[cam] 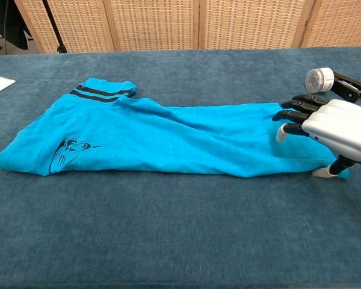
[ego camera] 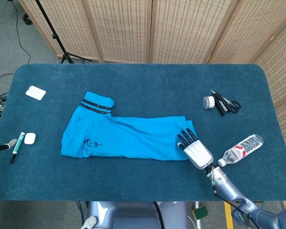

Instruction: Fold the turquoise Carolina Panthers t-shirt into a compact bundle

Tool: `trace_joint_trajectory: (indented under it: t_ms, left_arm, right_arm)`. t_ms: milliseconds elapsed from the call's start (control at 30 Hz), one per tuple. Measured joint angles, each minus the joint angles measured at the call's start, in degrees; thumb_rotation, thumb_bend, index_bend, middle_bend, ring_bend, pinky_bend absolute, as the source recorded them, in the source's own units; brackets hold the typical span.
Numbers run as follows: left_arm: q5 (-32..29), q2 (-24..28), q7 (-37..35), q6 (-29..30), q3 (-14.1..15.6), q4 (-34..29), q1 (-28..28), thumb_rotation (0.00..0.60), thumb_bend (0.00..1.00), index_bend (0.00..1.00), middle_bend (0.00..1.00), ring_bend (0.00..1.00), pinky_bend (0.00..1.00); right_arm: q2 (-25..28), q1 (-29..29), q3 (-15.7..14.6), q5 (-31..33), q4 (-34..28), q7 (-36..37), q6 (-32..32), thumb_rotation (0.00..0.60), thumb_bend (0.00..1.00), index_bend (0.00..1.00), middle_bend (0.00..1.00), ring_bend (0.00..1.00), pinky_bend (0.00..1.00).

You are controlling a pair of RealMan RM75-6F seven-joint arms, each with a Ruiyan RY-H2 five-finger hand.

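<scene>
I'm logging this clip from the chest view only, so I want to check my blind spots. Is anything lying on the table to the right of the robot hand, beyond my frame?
Observer: Yes. A plastic bottle lies on its side just right of the right robot hand, cap end toward it.
Operator: And past the shirt's left end?
Observer: A marker and a small white case lie near the table's left edge, apart from the t-shirt.
Operator: What are the black things by the roll?
Observer: Scissors, lying beside the roll.
</scene>
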Motion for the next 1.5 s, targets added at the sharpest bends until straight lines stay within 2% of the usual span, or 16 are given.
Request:
trace_joint_trajectory:
  t_ms: [433,767,1100,1500]
  left_arm:
    - [0.3,0.1,-0.2,-0.4,-0.1,0.0,0.1,0.6,0.04,0.0,0.0,0.0,0.0]
    - [0.5,0.1,-0.1,-0.7,-0.1,-0.1,0.1,0.6,0.04,0.0,0.0,0.0,0.0]
    - [0.8,0.0,0.2,-0.8,-0.1,-0.3,0.1,0.6,0.04,0.0,0.0,0.0,0.0]
    - [1.1,0.0,0.3,-0.9,-0.1,-0.4,0.2,0.6,0.04,0.0,0.0,0.0,0.0]
  right_arm:
    - [-1.0,0.1,-0.8,-0.5,2.4,2.0,0.9,0.6,0.62,0.43,0.18,0.01,0.0]
    - [-1.6,0.3,-0.9,-0.5,3.9,3.6,1.2,0.6,0.58,0.47,0.18,0.01,0.0]
    - [-2.2,0.2,-1.1,-0.7,6.1,6.0,2.3,0.6,0.57,0.59,0.18,0.01,0.0]
    - [-2.0,-0.1,-1.6,-1.3,7.7,7.0,4.1,0.6,0.57,0.63,0.18,0.01,0.0]
